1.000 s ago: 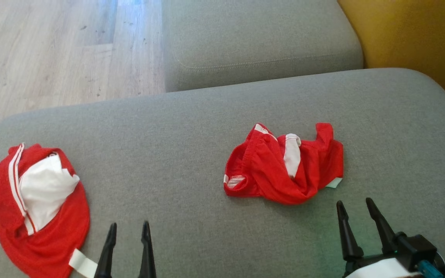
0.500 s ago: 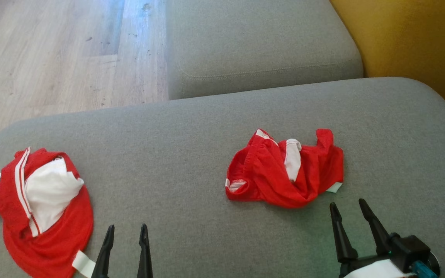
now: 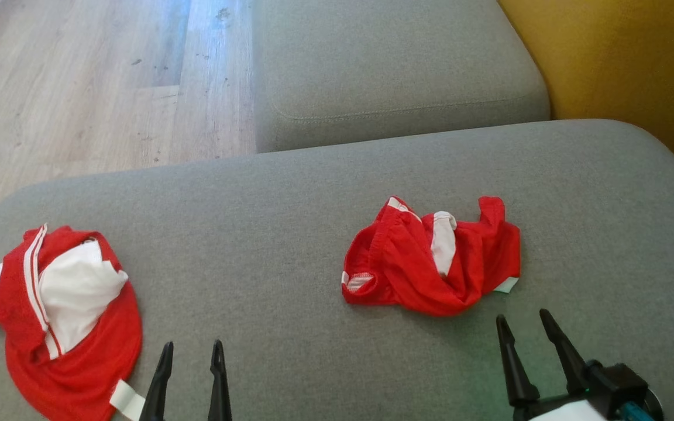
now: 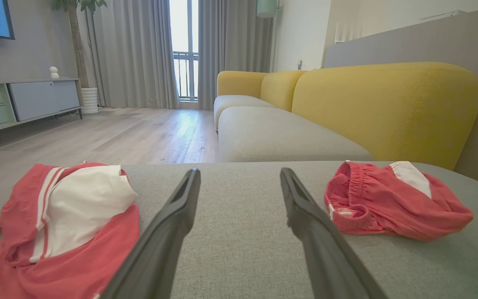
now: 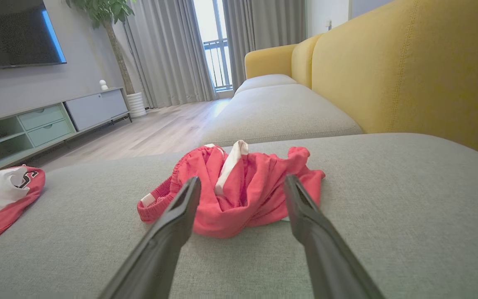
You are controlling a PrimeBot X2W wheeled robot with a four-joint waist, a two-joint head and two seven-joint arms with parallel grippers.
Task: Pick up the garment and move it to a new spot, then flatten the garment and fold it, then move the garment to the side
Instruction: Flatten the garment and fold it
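A broad band of bare seat cushion (image 3: 255,234) is shown between the red-and-white garment (image 3: 59,318) at the left edge and the crumpled red garment (image 3: 430,257) right of centre. The left pincer (image 3: 192,346), fingers spread, is pointed into this band with nothing before its tips. The red garment is met just ahead of the spread right pincer (image 3: 522,316), and the far right is closed off by the yellow backrest (image 3: 618,52).

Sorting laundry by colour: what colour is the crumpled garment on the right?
The garment is red with white stripes; the head view shows it best.
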